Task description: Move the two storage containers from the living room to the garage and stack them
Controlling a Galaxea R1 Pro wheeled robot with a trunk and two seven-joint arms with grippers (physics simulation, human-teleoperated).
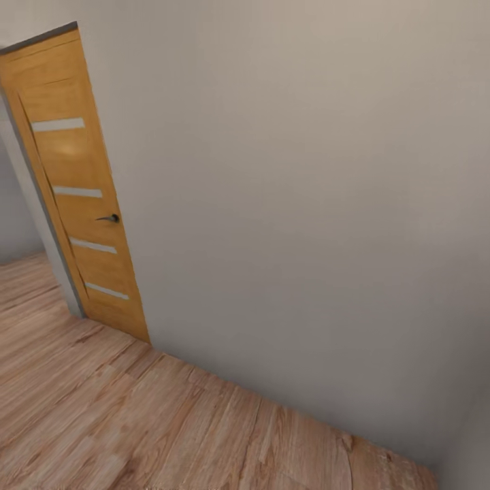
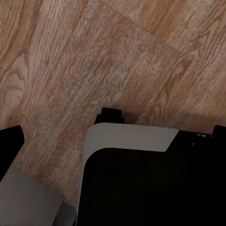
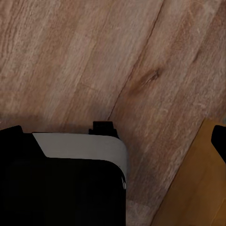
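Starting on the left of the head view, an orange-brown wooden door [image 1: 75,197] with four pale horizontal strips is sitting in its frame, and its small dark handle [image 1: 110,218] is sticking out on the edge nearest the wall. To the right of that, a plain off-white wall [image 1: 306,204] is taking up most of the picture, and light wood-plank floor [image 1: 102,422] is running along below it.

In the left wrist view, the left gripper [image 2: 115,136] is pointing down at the same plank floor. Its dark fingertips [image 2: 10,146] are sitting way out at opposite edges, so it's looking spread wide, and it isn't gripping anything. The robot's own base [image 2: 141,188], black with a light grey rim, is lying under and just past the fingers.

The right gripper [image 3: 115,136] is doing the same thing in the right wrist view: its fingertips [image 3: 220,141] are out at the edges, it looks spread wide and it's carrying nothing, with the grey-rimmed base under it and planks beyond.

One flat amber-orange surface [image 3: 193,188] is poking in just beside the right gripper's outer finger. Honestly can't tell whether that's one of the containers or something else, since just a corner is showing.
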